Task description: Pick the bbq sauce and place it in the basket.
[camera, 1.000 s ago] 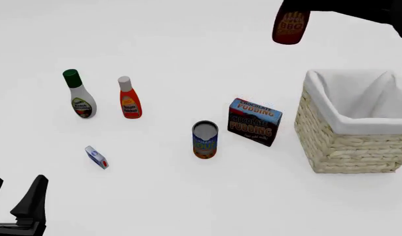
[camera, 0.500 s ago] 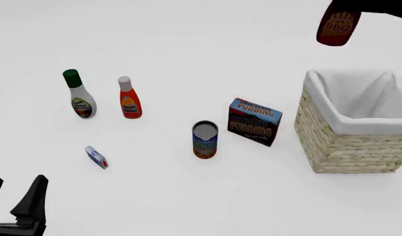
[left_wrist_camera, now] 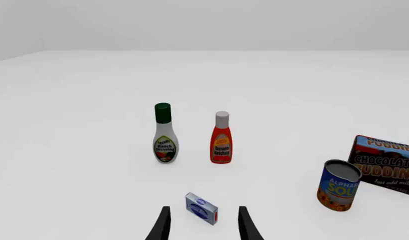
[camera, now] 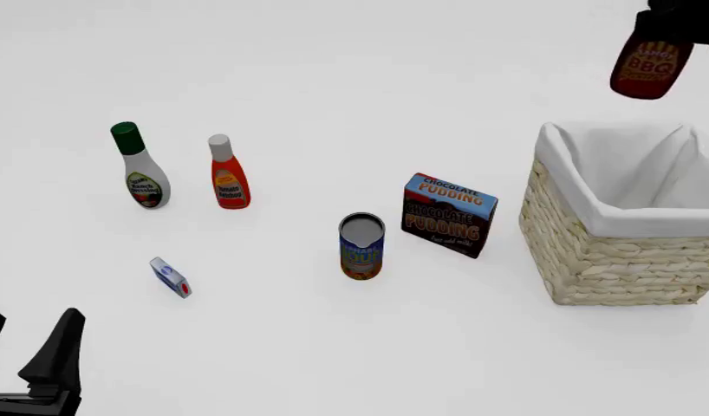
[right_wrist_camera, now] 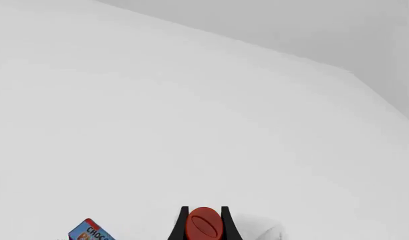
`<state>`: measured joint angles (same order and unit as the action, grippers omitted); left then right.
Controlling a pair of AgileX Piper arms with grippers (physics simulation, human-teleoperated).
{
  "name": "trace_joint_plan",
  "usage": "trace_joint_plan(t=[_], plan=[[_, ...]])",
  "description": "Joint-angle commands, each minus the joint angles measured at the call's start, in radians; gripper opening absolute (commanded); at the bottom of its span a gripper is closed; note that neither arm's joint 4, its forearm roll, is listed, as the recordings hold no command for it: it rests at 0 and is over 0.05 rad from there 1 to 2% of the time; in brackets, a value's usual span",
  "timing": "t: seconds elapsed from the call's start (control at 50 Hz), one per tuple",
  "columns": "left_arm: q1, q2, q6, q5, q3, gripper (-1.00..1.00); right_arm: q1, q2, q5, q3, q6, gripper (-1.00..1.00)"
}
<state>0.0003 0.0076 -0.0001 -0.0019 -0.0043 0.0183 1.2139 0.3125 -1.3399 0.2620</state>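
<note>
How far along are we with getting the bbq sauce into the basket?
Done: the bbq sauce is off the table, clamped in the right gripper, whose fingers flank its red cap. In hand: the bottle hangs in the air above the basket, roughly over its far side. Left: line it up over the white-lined opening, lower and release; nothing is visible inside the basket yet. The left gripper waits open near the small box.

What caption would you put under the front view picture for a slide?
Right gripper carries the bbq sauce in the air above the basket.
</note>
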Motion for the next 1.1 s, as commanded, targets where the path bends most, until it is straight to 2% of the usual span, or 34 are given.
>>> trace_joint_plan(t=[0.02,0.52,1.1], plan=[[0.000,0.000,0.000,0.000,0.000,1.00,0.053,-0.011,-0.035,0.048,-0.018,-1.00],[0.000,0.000,0.000,0.000,0.000,1.00,0.142,0.062,-0.158,0.167,-0.011,-1.00],[0.000,0.000,0.000,0.000,0.000,1.00,0.169,0.171,-0.259,0.230,-0.026,-1.00]])
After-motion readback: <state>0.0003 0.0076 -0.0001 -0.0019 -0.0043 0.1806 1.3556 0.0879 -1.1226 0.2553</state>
